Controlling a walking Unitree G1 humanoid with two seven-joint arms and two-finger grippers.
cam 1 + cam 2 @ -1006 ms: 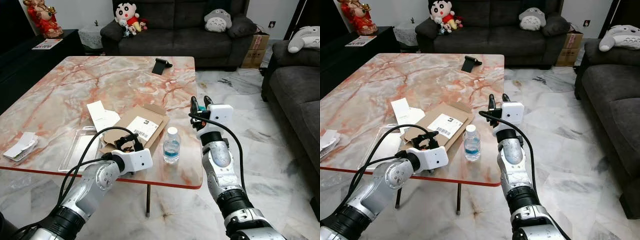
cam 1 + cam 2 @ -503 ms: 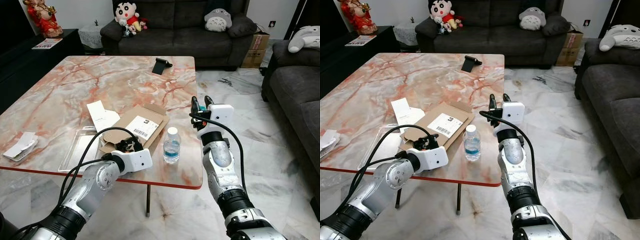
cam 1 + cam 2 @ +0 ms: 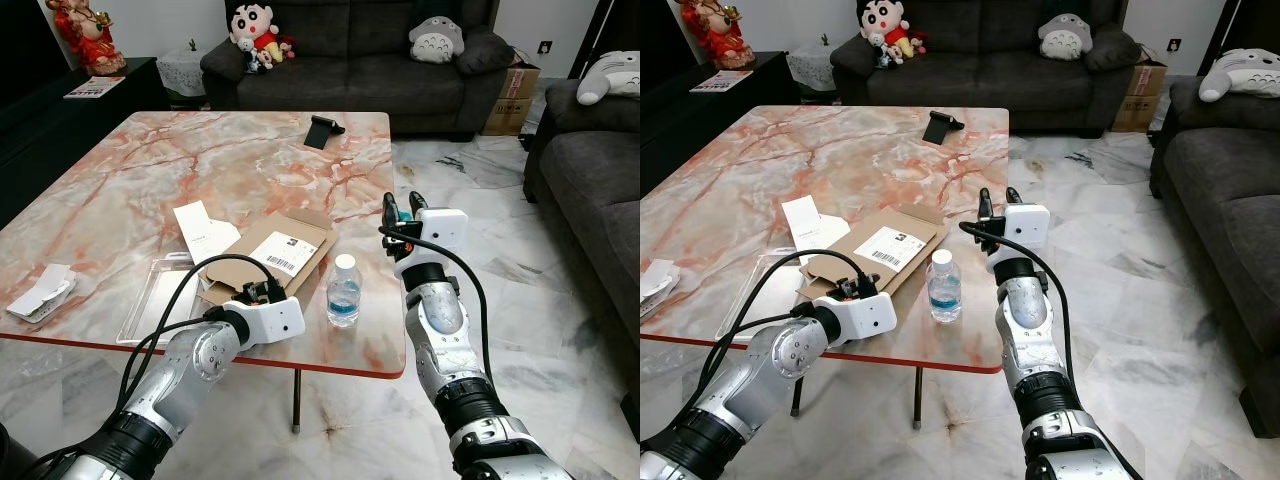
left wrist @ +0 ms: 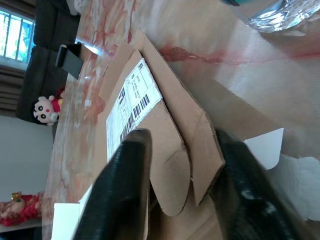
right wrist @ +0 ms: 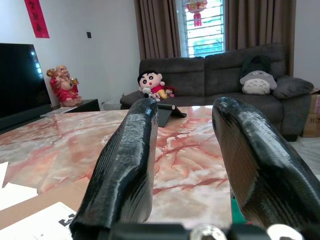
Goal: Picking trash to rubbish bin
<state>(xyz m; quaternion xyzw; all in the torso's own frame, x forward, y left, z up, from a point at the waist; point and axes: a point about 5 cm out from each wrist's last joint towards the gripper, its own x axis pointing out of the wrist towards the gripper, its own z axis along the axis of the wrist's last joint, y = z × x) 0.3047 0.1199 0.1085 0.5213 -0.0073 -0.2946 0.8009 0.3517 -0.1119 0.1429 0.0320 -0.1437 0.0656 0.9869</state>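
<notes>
Lying flat on the marble table (image 3: pixel 120 180), near its front edge, a flattened cardboard box (image 3: pixel 270 255) with a white barcode label face up, long axis running from the near-left toward the far-right, flaps unfolded and nothing inside. Reaching its near end, the left gripper (image 3: pixel 258 292), fingers (image 4: pixel 131 170) spread apart on either side of a rounded flap of the cardboard, not yet clenched on it. Standing upright just beside the box on its right, a small clear water bottle (image 3: pixel 343 291) with a white cap and blue label; cannot tell how full. Resting to the left of the box, a clear plastic tray (image 3: pixel 160 295), apparently empty, with white paper sheets (image 3: pixel 205 230) just beyond it and a crumpled white wrapper (image 3: pixel 42 292) near the table's left front corner. Hovering off the table's right edge, raised and well apart from the box, the right gripper (image 3: pixel 402 205), fingers (image 5: pixel 129 165) parted and holding nothing. Sitting at the far side of the table, a small black stand (image 3: pixel 322 130); behind it, a dark sofa (image 3: pixel 350 60) with plush toys.
</notes>
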